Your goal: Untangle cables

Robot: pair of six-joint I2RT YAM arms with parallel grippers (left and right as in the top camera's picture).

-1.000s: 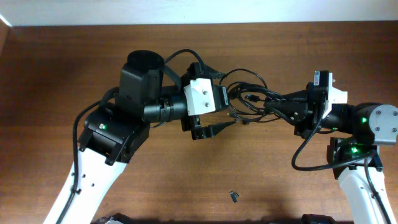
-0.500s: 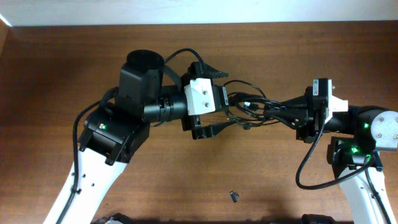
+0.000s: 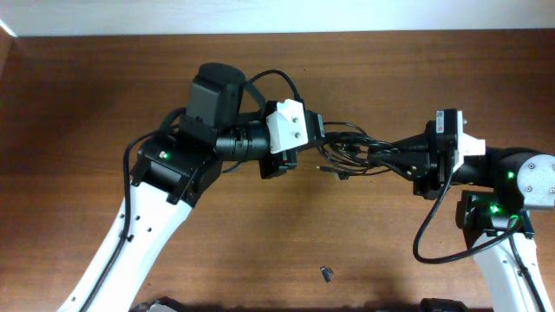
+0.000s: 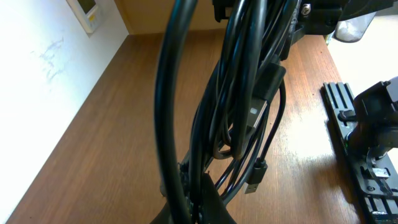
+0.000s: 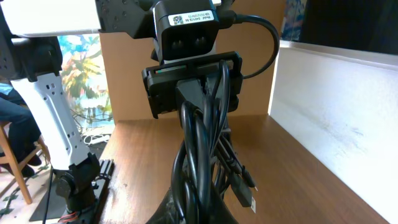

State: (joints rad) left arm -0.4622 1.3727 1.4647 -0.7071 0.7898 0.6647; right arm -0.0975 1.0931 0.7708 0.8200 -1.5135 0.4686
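Note:
The cables [image 3: 354,151] are a bunch of thin black cords stretched above the table between my two grippers. My left gripper [image 3: 319,144] is shut on the bunch's left end, and the cords [image 4: 239,93] run up from its jaws [image 4: 200,208] in the left wrist view. A silvery-tipped plug [image 4: 255,179] dangles from the bunch. My right gripper [image 3: 383,159] is shut on the right end. In the right wrist view the cords [image 5: 199,137] rise from it [image 5: 200,208] toward the left gripper [image 5: 191,84], with a flat plug [image 5: 247,198] hanging to the right.
A tiny dark loose piece [image 3: 327,274] lies on the brown table [image 3: 260,243] near the front. Thicker black cords [image 3: 264,80] loop over the left arm. A white wall [image 3: 277,16] borders the table's far edge.
My left gripper has moved right toward the bunch and gone from open to shut on it. The right gripper has drawn slightly toward the front and then held still.

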